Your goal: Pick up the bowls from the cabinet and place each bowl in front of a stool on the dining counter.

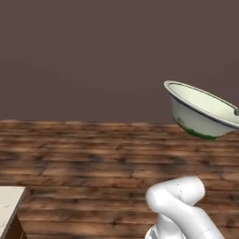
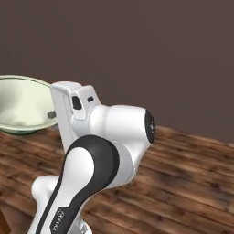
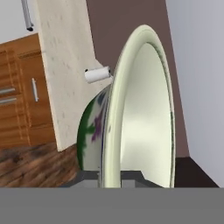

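Note:
A cream-white bowl (image 1: 200,112) with a green band low on its outside hangs tilted in the air over the wooden floor. In the right base view the bowl (image 2: 20,105) sits at the left edge, beside my arm. My gripper (image 3: 109,177) is shut on the bowl's rim (image 3: 114,131), which the hand view shows edge-on, with one dark fingertip (image 3: 87,176) on the outside and the other inside. The cabinet is at the left of the hand view. A pale stone corner (image 1: 9,200) shows at lower left of the left base view; I cannot tell whether it is the dining counter.
A dark brown wall (image 1: 93,56) stands ahead, with plank floor (image 1: 84,163) below. In the hand view, a speckled stone top (image 3: 65,65) over wooden drawers (image 3: 26,96) with short silver pulls carries a paper towel roll (image 3: 97,74). A white wall (image 3: 201,65) lies on the other side.

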Tool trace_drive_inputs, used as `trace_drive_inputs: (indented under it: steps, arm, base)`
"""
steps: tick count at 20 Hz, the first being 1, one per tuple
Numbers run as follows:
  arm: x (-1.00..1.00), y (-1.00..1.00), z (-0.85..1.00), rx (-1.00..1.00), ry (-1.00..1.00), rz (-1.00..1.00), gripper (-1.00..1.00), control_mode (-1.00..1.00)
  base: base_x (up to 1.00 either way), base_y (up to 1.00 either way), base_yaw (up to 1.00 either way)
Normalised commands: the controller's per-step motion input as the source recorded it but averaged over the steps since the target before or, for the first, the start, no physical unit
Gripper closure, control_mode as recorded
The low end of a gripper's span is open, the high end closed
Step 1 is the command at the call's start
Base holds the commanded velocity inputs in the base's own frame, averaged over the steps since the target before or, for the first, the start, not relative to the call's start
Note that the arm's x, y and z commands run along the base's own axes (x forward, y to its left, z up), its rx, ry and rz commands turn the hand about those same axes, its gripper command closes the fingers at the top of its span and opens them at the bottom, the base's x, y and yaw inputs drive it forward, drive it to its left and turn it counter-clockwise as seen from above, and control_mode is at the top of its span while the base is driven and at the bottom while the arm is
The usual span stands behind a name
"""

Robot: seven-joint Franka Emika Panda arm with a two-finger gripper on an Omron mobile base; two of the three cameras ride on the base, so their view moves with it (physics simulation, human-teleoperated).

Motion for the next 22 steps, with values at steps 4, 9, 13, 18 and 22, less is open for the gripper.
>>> trace_drive_inputs:
  steps: [4, 9, 13, 18, 22]
  arm:
    - [0.0, 0.0, 0.0, 0.0, 0.0, 0.0, 1.0, 1.0]
    - [0.0, 0.0, 0.0, 0.0, 0.0, 0.0, 1.0, 1.0]
    - [0.0, 0.0, 0.0, 0.0, 0.0, 0.0, 1.0, 1.0]
    - [0.0, 0.0, 0.0, 0.0, 0.0, 0.0, 1.0, 1.0]
    - [0.0, 0.0, 0.0, 0.0, 0.0, 0.0, 1.0, 1.0]
  base:
    - [0.99, 0.0, 0.38]
    - [1.0, -0.14, 0.59]
    - [0.92, -0.33, 0.7]
    - [0.88, -0.29, 0.76]
    - [0.94, -0.35, 0.71]
